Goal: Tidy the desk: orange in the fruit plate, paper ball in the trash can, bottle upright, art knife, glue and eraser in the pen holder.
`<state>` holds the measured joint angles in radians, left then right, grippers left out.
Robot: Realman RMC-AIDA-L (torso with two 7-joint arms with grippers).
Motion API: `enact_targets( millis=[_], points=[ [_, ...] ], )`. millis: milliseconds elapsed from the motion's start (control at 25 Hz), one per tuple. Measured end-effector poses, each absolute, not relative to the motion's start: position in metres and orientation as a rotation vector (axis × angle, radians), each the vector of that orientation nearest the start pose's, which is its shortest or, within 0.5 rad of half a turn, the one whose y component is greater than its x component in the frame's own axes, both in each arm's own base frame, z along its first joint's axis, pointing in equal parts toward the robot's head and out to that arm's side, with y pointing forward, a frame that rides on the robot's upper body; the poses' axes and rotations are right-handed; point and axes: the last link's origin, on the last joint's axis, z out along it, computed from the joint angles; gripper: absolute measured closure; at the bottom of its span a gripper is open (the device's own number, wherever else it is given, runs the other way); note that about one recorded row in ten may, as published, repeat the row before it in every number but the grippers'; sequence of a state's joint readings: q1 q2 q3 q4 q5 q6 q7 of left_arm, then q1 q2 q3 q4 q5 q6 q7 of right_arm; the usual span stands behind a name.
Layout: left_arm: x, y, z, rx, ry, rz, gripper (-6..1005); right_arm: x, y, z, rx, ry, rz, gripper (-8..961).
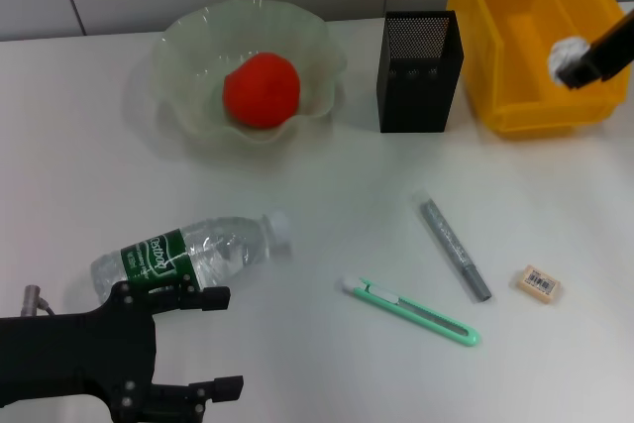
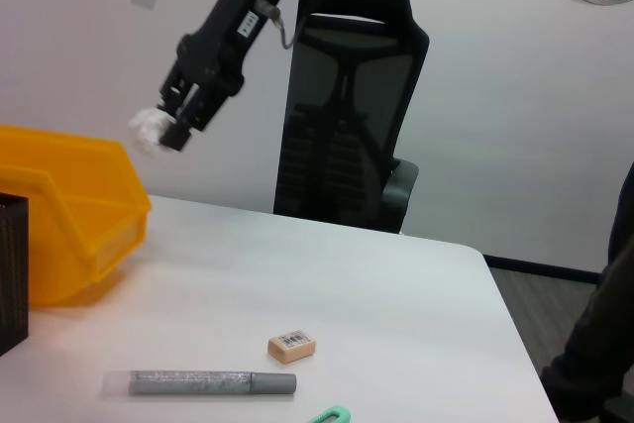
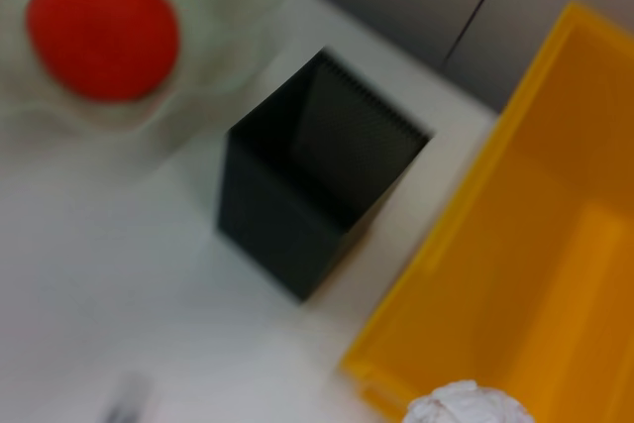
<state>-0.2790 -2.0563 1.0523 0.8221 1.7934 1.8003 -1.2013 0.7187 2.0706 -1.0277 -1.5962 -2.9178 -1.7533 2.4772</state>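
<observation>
- The right hand (image 1: 580,64) is closed on the paper ball (image 1: 567,56) and hangs over the open yellow bin (image 1: 515,42), which serves as the trash can; the ball is above the bin's near right part, so letting go there should drop it inside
- From the right wrist the ball (image 3: 466,405) shows at the edge of the view with the bin's yellow floor (image 3: 555,245) beneath it
- The left hand (image 1: 188,344) sits at the near left edge of the desk (image 1: 327,215), its fingers spread and holding nothing, just beside the lying bottle (image 1: 193,255)
- The bottle's long axis runs left to right with the white cap toward the middle of the desk; the left arm is clearly the nearer one for standing it up
- Its green label carries white script I cannot read for sure
- The orange (image 1: 261,89) already rests in the fruit plate (image 1: 188,47)
- The knife (image 1: 411,311), glue stick (image 1: 454,250) and eraser (image 1: 540,283) lie on the desk in front of the black pen holder (image 1: 419,71), nearer the right arm
- The eraser has a barcode sticker, too small to read
</observation>
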Motion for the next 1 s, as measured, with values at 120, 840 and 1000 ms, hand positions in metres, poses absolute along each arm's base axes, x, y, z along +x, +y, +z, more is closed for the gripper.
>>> enact_targets(
  millis=[120, 840, 1000],
  points=[
    [-0.265, 0.244, -0.004, -3.003, -0.26, -0.806, 167, 0.172, 0.385, 0.117, -2.22, 0.795, -0.481, 538],
    [-0.266, 0.243, -0.005, -3.002, -0.278, -0.816, 169, 0.229, 0.429, 0.104, -2.073, 0.587, -0.4, 440],
    [-0.267, 0.242, -0.004, -2.995, -0.282, -0.822, 170, 0.232, 0.43, 0.1, -2.077, 0.587, -0.394, 325]
  ],
)
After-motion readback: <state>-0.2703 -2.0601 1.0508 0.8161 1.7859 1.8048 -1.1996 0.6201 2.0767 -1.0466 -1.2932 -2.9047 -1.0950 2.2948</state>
